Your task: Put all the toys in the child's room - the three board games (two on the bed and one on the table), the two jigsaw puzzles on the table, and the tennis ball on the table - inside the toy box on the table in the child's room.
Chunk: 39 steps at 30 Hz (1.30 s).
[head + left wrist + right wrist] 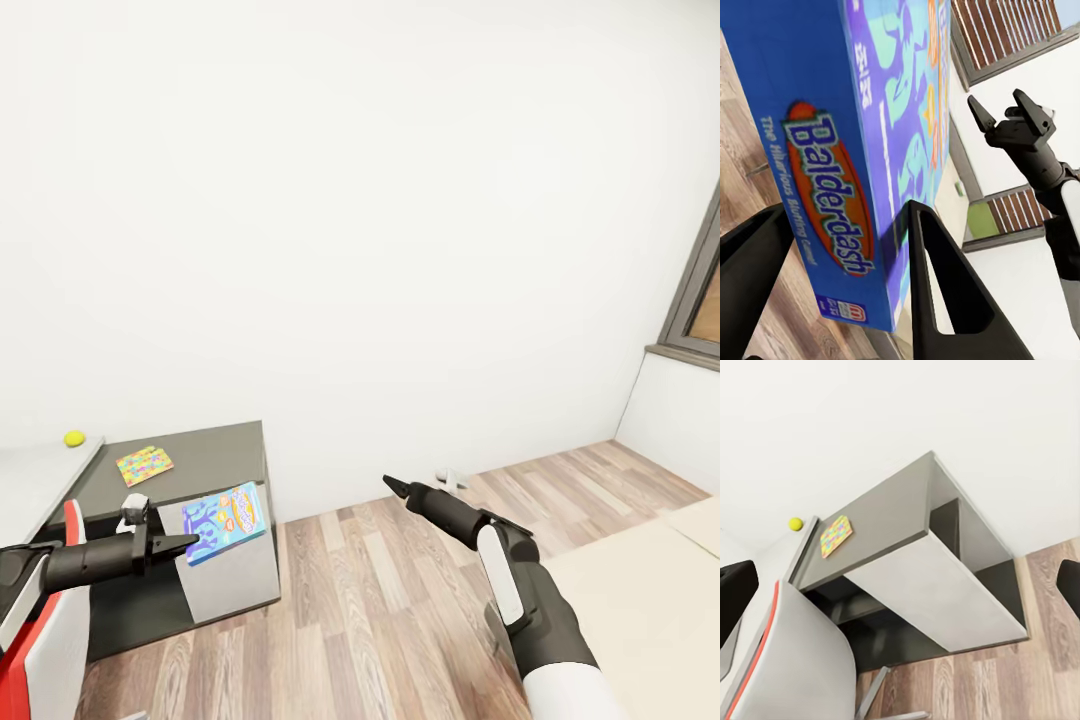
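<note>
One blue board game [224, 522] (printed "Balderdash") clamped in left gripper [186, 545]; at 10 o'clock, one jigsaw puzzle [144, 465] and one tennis ball [75, 438] on table [215, 450]; right gripper [394, 486] at 1 o'clock, holding nothing, jaws parted

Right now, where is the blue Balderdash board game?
The Balderdash board game is held in the left gripper, at the head view's lower left, in front of the dark grey desk section.

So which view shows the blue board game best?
The left wrist view: the blue board game shows close up between the left gripper's fingers, "Balderdash" readable. The head view shows it small, held beside the table.
</note>
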Tool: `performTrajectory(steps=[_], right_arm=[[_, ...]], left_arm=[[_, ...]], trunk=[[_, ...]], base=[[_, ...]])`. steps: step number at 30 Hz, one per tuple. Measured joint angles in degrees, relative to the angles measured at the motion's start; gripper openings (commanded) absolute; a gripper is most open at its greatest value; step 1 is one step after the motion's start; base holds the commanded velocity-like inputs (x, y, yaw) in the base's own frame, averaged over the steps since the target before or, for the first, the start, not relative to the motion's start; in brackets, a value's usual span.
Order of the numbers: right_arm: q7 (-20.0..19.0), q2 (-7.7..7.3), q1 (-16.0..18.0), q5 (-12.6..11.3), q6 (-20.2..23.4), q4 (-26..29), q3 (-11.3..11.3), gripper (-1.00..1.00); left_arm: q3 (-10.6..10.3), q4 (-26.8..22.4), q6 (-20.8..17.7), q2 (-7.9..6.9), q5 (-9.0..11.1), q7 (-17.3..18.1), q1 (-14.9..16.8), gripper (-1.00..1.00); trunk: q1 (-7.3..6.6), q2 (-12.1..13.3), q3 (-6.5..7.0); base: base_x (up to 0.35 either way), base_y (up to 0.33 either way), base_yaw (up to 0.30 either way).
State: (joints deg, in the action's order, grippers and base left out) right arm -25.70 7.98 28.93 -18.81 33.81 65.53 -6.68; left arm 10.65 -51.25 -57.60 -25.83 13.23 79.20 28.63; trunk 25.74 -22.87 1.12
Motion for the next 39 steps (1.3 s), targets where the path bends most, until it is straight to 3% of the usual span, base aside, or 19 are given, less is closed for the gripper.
performTrajectory(steps=[39], right_arm=[[0.0,0.05,0.0,0.3,0.0,0.0,0.0,1.0]], left_arm=[[0.0,0.0,0.0,-0.01,0.0,0.0,0.0,-1.0]], trunk=[[0.0,0.0,0.0]], base=[[0.209,-0.033,0.274]])
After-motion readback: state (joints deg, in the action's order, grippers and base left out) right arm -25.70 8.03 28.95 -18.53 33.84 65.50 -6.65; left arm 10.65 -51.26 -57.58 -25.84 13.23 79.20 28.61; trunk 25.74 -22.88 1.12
